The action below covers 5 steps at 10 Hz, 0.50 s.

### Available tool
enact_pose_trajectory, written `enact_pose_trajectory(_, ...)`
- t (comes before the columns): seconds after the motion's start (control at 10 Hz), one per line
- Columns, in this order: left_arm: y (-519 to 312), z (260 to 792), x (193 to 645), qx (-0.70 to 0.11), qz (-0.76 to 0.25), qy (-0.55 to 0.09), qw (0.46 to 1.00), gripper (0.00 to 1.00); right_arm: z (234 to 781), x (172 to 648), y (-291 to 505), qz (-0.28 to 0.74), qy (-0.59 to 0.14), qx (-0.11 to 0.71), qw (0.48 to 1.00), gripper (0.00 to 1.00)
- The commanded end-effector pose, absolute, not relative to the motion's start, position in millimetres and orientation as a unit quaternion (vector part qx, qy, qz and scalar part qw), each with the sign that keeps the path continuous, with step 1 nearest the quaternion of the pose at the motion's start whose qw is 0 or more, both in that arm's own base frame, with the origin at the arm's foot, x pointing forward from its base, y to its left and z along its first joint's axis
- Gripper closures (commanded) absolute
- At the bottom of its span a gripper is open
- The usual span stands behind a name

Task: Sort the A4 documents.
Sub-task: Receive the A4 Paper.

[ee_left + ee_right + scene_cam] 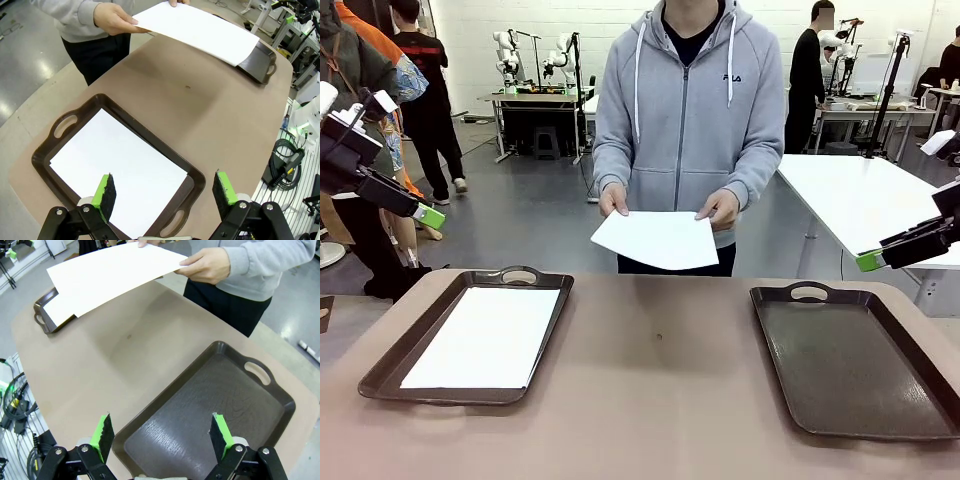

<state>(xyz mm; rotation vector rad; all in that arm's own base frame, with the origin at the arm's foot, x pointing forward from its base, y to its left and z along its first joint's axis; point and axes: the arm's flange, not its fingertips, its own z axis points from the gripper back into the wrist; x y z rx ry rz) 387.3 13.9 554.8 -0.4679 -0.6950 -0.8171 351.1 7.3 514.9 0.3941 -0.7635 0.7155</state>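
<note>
Two brown trays on the counter [660, 380], one sheet held above its far edge.

Left of the bare right tray [860, 365], the left tray [395, 360] holds a white sheet [485, 335] flat on its floor. Beyond the trays, a person's hands [720, 208] hold another sheet [655, 240] in the air. Left end effector [165, 192] hangs over the left tray, fingers apart; right end effector [160, 435] over the right tray, fingers apart, both empty.

One blank white sheet [480, 335] lies flat in the left tray [395, 355], covering most of its floor. A second sheet [655, 240], same plain white, is held in the air over the table's far edge, tilted.
</note>
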Motion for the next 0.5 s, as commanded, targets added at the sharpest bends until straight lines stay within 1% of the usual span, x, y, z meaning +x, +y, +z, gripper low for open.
enact_pose_trajectory(0.0, 13.8, 553.9, 386.0, -0.217, -0.388, -0.328, 0.834, 0.0, 512.8, 352.2, 7.5, 0.341, -0.362, 0.196, 0.845, 0.0)
enact_pose_trajectory(0.4, 13.8, 553.9, 386.0, -0.217, -0.388, -0.328, 0.834, 0.0, 512.8, 352.2, 7.5, 0.341, -0.362, 0.196, 0.845, 0.0)
